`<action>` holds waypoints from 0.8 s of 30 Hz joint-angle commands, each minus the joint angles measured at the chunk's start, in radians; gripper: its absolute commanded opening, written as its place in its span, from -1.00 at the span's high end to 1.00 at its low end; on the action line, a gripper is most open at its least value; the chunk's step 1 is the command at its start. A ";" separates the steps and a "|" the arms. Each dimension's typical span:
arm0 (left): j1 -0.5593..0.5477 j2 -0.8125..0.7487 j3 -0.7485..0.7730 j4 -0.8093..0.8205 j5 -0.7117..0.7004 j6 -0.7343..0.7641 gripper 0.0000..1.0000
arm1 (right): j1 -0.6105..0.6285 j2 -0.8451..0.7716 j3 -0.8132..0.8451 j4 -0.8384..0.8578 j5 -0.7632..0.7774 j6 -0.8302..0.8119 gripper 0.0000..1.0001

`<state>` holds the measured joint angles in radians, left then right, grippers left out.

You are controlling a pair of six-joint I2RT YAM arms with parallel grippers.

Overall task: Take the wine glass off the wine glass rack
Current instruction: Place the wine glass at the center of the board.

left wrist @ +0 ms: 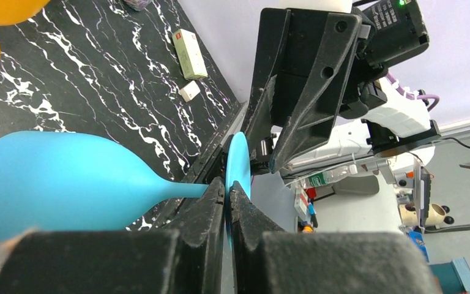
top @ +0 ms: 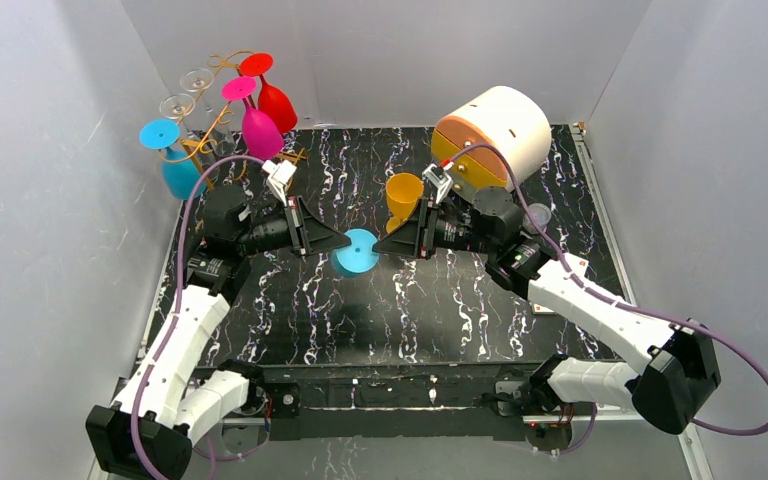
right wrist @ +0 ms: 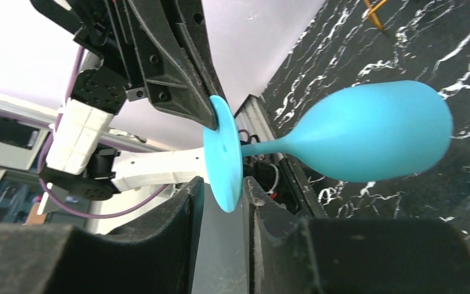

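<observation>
Near: left pincer (left wrist: 227,202) clamped on foot of wine glass (right wrist: 373,131); right pincer (right wrist: 221,190) straddles same foot, jaws parted, perhaps touching one side. Seat right grip squarely before left lets go. Glass sky-blue, opaque, upside down above middle of table (top: 380,310), well apart from wine glass rack (top: 210,128) far left.

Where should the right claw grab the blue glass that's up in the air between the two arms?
Grip the blue glass by the rim of its flat foot, coming from the side opposite the left gripper, which pinches the other edge. The foot is thin and sits edge-on between the right gripper's fingers; the bowl is wide and round.
</observation>
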<state>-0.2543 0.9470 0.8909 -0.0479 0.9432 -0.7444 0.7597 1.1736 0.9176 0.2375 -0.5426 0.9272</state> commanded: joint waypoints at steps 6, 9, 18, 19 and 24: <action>-0.031 -0.038 -0.031 0.007 0.062 0.006 1.00 | 0.002 0.022 -0.021 0.177 -0.088 0.068 0.46; -0.037 -0.043 -0.040 0.007 0.049 0.005 1.00 | 0.002 0.030 -0.023 0.183 -0.101 0.077 0.60; -0.074 -0.019 -0.059 0.081 0.007 -0.030 1.00 | 0.002 0.000 -0.047 0.195 -0.075 0.073 0.92; -0.082 -0.016 -0.062 0.088 -0.003 -0.037 1.00 | 0.002 -0.005 -0.050 0.193 -0.061 0.070 0.96; -0.090 -0.029 -0.098 0.090 -0.044 -0.052 0.48 | 0.003 -0.027 -0.070 0.185 -0.014 0.057 0.97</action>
<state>-0.3206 0.9276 0.8310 0.0231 0.9195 -0.7784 0.7498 1.1854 0.8536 0.3431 -0.5957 0.9928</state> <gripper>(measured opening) 0.144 0.063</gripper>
